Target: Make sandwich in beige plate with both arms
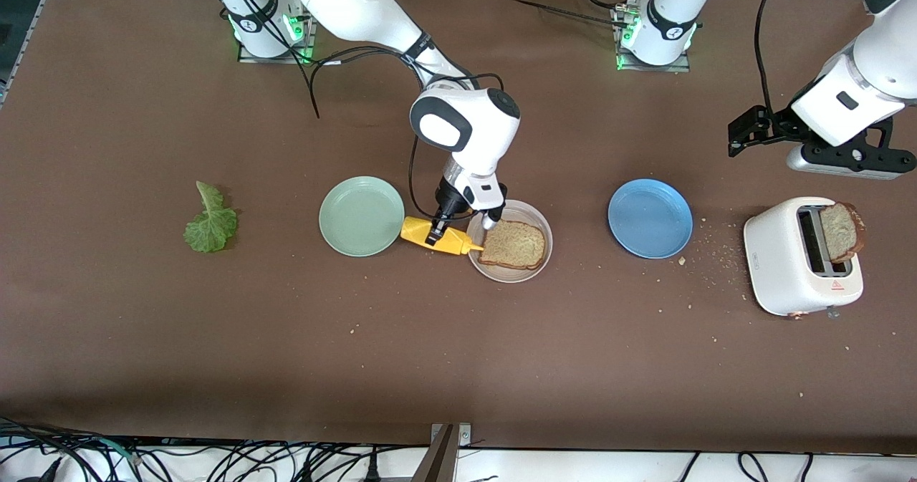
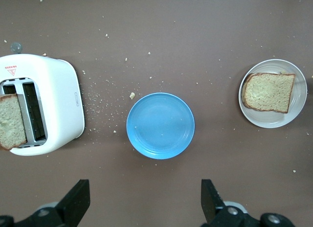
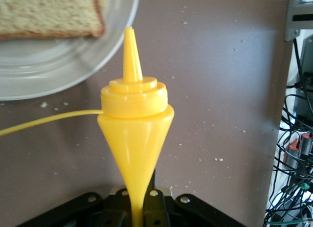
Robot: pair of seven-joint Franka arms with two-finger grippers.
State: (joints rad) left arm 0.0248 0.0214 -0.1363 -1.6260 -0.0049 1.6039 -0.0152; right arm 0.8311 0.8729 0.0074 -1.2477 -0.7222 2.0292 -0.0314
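Note:
One brown bread slice (image 1: 512, 244) lies on the beige plate (image 1: 526, 210) at mid-table. My right gripper (image 1: 437, 233) is shut on a yellow squeeze bottle (image 1: 438, 238), held low between the mint-green plate and the beige plate, nozzle at the beige plate's rim. The right wrist view shows the bottle (image 3: 136, 134) pinched in the jaws, with the plate (image 3: 58, 75) and the slice (image 3: 49, 14) by its nozzle. A second slice (image 1: 839, 231) stands in the toaster (image 1: 795, 260). The lettuce leaf (image 1: 210, 223) lies toward the right arm's end. My left gripper (image 1: 741, 135) waits open and empty above the table, between the blue plate and the toaster.
A mint-green plate (image 1: 362, 215) sits beside the bottle. A blue plate (image 1: 650, 218) sits between the beige plate and the toaster, also in the left wrist view (image 2: 160, 125). Crumbs lie scattered around the toaster.

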